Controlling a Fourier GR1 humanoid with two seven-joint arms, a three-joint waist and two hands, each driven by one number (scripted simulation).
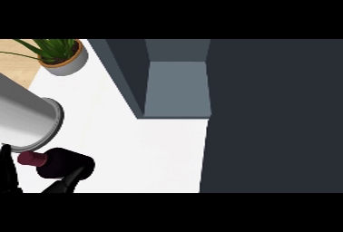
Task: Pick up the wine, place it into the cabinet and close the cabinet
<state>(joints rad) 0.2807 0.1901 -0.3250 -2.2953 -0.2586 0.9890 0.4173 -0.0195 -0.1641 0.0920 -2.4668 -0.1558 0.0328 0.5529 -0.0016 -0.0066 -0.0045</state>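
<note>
close the left black hand [67,181] round the dark maroon-capped wine bottle [59,162], then carry upright toward the open grey cabinet shelf [175,88], clearing its side wall.

Dark wine bottle [59,163], open cabinet [175,88]

Cylindrical container [26,120], grey, stood at the frame's left edge. Left hand [67,179], black, sat low at left, its fingers and thumb open beside the wine bottle [57,162]. Right hand showed nowhere.
</note>
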